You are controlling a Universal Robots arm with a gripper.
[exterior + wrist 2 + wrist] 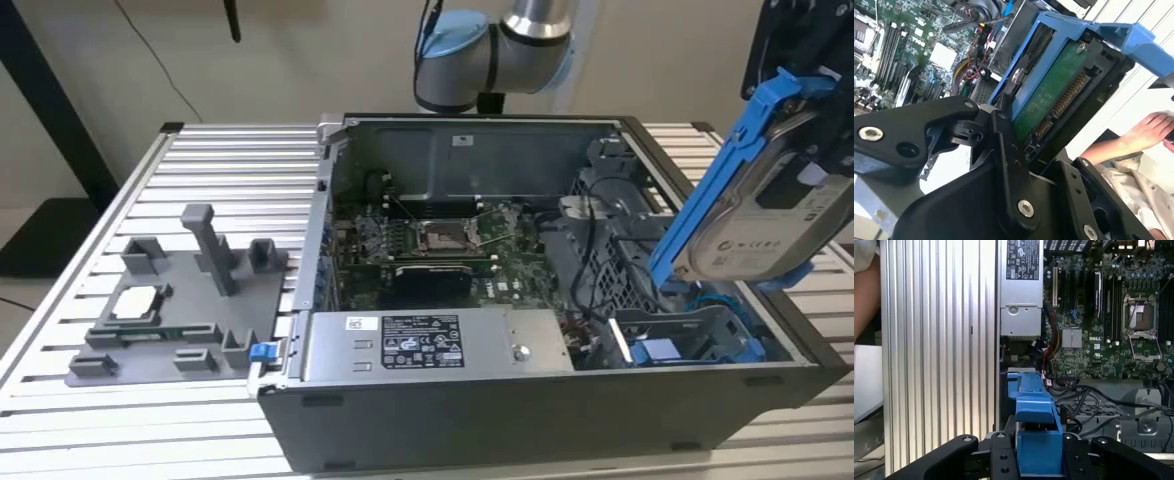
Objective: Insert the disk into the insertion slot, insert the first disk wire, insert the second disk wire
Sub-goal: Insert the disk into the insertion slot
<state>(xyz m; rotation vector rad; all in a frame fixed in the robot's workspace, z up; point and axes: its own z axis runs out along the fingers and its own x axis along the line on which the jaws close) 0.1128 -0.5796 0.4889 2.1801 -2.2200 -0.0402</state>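
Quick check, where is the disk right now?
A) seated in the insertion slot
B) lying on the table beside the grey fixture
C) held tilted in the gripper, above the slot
C: the disk is clamped in the gripper and hangs tilted above the insertion slot, not yet seated.

A plain cream wall (307,60) runs across the exterior view from ten to one o'clock, evenly lit with no hard shadows. A black post (54,100) slants down across it at ten o'clock, toward a dark flat patch (34,235) on the floor at nine o'clock. The table (214,160) is made of ribbed aluminium slats with a soft sheen, spreading from nine round to six o'clock; the first wrist view shows the same pale slats (939,340).
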